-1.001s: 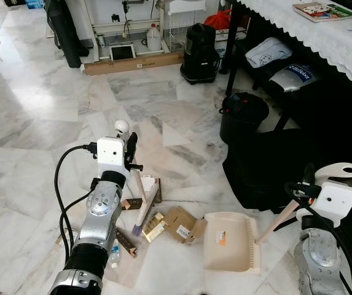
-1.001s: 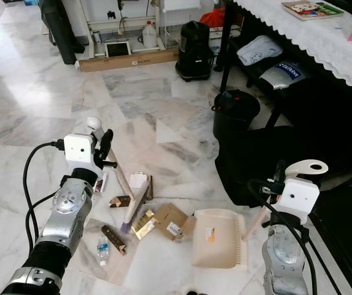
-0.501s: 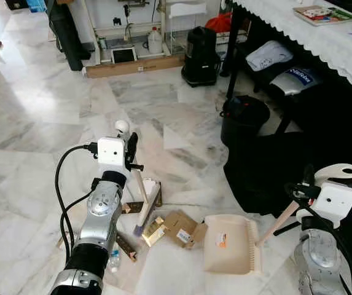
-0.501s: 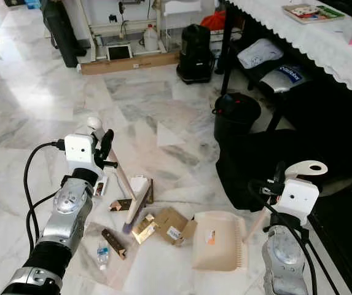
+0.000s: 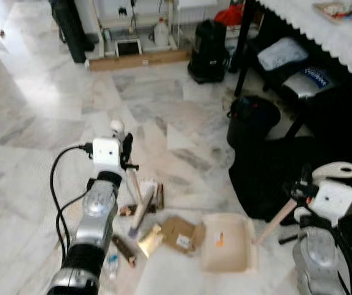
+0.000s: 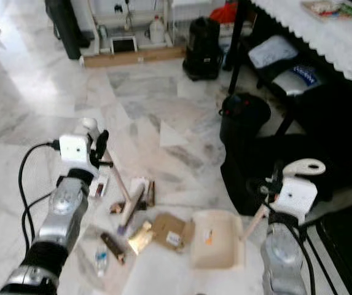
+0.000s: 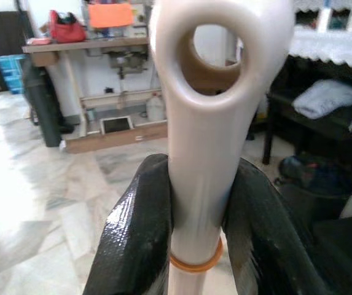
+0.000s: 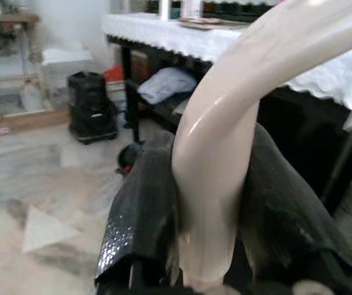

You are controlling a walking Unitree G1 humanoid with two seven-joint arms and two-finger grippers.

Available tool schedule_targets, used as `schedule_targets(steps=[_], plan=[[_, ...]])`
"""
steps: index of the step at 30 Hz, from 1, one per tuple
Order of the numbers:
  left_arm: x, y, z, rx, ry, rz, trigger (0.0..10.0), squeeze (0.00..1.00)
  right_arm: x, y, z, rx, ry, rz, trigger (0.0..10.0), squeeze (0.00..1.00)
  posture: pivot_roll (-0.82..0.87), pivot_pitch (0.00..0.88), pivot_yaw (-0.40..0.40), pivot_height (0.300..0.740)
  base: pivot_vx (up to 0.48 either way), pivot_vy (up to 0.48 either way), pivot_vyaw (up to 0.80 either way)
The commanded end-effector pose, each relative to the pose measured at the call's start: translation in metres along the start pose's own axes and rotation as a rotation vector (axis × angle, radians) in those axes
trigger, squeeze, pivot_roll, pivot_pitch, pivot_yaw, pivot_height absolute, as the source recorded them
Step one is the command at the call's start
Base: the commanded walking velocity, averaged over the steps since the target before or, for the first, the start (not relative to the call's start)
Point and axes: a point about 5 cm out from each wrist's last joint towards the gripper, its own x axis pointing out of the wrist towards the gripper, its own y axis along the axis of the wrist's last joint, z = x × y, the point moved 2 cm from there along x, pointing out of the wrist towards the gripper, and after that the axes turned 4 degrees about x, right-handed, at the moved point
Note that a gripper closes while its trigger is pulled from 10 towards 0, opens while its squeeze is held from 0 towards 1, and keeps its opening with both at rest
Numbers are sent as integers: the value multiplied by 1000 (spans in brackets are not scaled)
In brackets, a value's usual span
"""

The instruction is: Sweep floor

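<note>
My left gripper is shut on the cream broom handle, just below its ring end. The handle slants down to the brush head, which rests on the marble floor among litter. That litter is a flattened cardboard box, a gold wrapper, a brown bar and a small bottle. My right gripper is shut on the dustpan's curved handle. The cream dustpan lies flat on the floor, its mouth facing the cardboard box.
A black bin and a heap of black cloth lie behind the dustpan, a little to the right. Beyond them stands a dark table with a white lace cloth. A black bag and a long cardboard box stand at the far wall.
The whole picture has shifted a little and gone blurry, so the camera moved. Both grippers keep their hold, and broom, dustpan and litter lie much as before.
</note>
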Motion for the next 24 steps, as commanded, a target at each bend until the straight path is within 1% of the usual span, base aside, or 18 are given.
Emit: schedule_targets(steps=[1,19,24], plan=[[0,5,-12,12,34,25,10000,0,4,11,-7,6,24,52,10000,0,19,111,-5,740,0,0,0],[1,2,-12,21,19,12,10000,0,2,4,-3,-6,14,29,10000,0,17,113,-4,740,0,0,0],[3,3,-11,25,-6,13,10000,0,1,2,0,-19,-3,25,10000,0,17,104,3,740,0,0,0]])
